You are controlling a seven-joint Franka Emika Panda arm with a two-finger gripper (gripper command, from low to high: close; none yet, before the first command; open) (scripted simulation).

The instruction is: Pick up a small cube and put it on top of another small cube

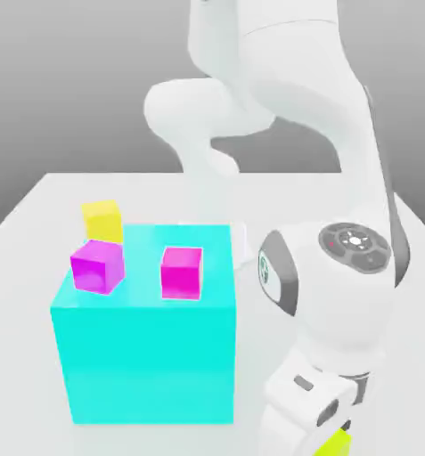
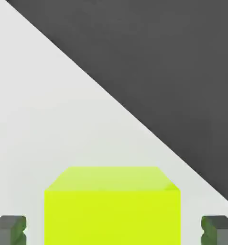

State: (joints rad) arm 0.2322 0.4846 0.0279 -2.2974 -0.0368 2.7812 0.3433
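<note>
Hand (image 2: 113, 229) low at near right of desk (image 1: 28, 214), fingers (image 2: 10, 229) straddling lime cube (image 2: 111, 206), gaps visible, not gripping.

Three small cubes (image 1: 98, 265) (image 1: 181, 272) sit on the big block (image 1: 144, 356).

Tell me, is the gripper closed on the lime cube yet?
Not yet. In the hand view, the fingers stand apart from the lime cube, with table showing in the gaps on both sides.
</note>
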